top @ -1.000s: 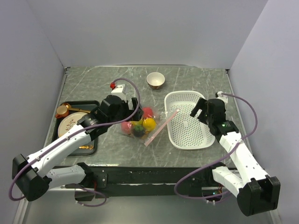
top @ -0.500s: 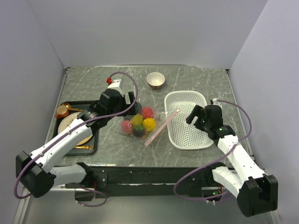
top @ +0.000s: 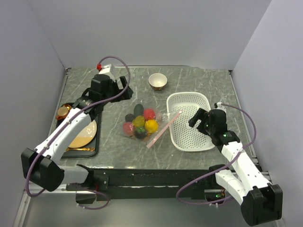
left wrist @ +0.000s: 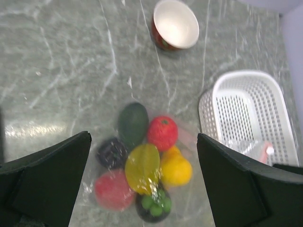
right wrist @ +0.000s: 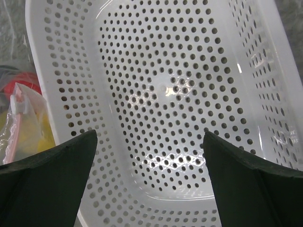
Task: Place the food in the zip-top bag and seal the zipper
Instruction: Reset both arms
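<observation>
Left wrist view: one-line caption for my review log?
Open left tool above colourful toy fruits clustered at the clear plastic bag; white perforated basket and red-sided white bowl beyond.

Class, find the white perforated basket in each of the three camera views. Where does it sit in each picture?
Top external: white perforated basket, right of centre.
Left wrist: at the right edge, mid-height.
Right wrist: fills most of the frame.
Shared landmark: the pink zipper, one end at the basket's rim.

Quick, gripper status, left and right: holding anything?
Left gripper: open, holding nothing.
Right gripper: open, holding nothing.
</observation>
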`<state>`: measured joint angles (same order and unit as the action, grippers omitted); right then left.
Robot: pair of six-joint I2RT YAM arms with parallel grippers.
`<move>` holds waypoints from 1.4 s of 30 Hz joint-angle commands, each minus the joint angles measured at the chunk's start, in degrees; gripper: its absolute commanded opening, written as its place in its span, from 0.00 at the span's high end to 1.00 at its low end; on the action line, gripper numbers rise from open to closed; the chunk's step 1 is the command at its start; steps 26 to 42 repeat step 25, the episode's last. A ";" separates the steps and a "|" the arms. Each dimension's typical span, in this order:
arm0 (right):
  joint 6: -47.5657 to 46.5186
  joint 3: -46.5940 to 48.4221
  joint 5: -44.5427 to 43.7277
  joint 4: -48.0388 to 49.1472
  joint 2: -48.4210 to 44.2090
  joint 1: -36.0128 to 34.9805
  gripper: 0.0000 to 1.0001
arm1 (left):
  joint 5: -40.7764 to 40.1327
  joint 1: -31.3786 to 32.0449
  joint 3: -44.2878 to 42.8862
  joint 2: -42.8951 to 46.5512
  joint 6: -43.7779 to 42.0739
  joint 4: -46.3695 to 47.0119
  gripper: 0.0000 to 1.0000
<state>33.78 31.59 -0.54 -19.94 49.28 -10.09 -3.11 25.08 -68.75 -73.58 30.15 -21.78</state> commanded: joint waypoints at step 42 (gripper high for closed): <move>1.12 -4.00 -3.49 5.79 -5.16 -3.18 0.00 | -10.66 -5.66 14.87 11.53 0.08 14.39 0.00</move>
